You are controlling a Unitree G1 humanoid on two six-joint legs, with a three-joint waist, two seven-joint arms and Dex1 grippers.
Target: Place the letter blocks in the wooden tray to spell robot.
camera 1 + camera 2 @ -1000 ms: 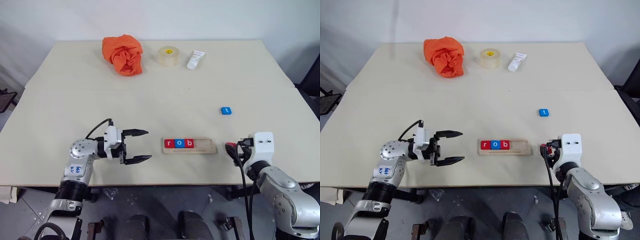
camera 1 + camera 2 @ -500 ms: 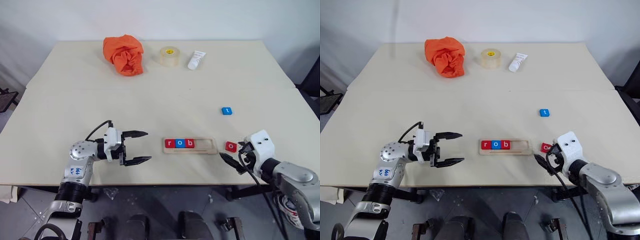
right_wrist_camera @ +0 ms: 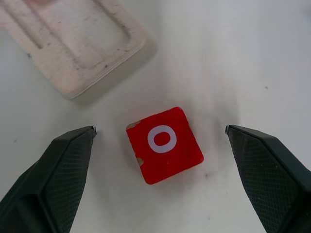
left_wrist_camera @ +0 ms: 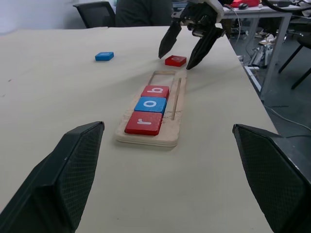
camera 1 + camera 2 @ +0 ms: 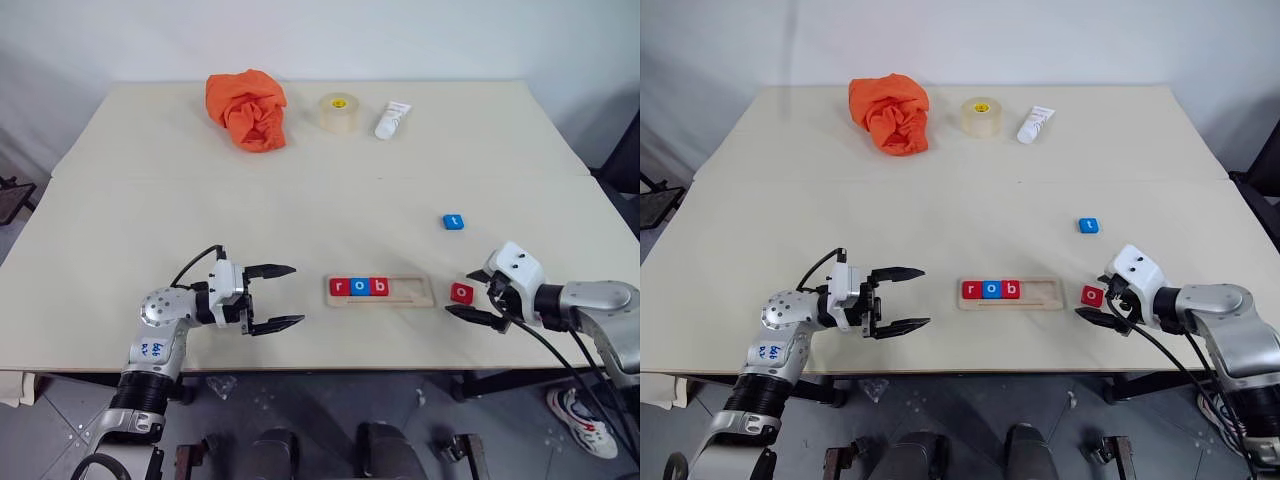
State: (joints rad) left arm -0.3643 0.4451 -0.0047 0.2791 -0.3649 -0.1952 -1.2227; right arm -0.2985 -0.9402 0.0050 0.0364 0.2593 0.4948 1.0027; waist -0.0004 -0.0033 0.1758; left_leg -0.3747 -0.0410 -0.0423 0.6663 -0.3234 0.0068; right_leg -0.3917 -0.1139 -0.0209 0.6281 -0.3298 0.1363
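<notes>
3 letter blocks (image 5: 358, 287) in wooden tray (image 5: 416, 292), 2 outside.

The wooden tray (image 4: 167, 127) is pale, unpainted wood with a matt, slightly stained surface. The red o block (image 3: 164, 144) looks smooth and painted (one corner is chipped). The table (image 5: 300, 200) is matt beige. The orange cloth (image 5: 246, 108) is crumpled fabric.

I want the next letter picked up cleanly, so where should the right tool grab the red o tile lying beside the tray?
Probably from above, pinching two opposite side edges of the red o tile. It lies flat on the table, clear of the wooden tray, so only its thin edges offer purchase. The open right tool already straddles it.
</notes>
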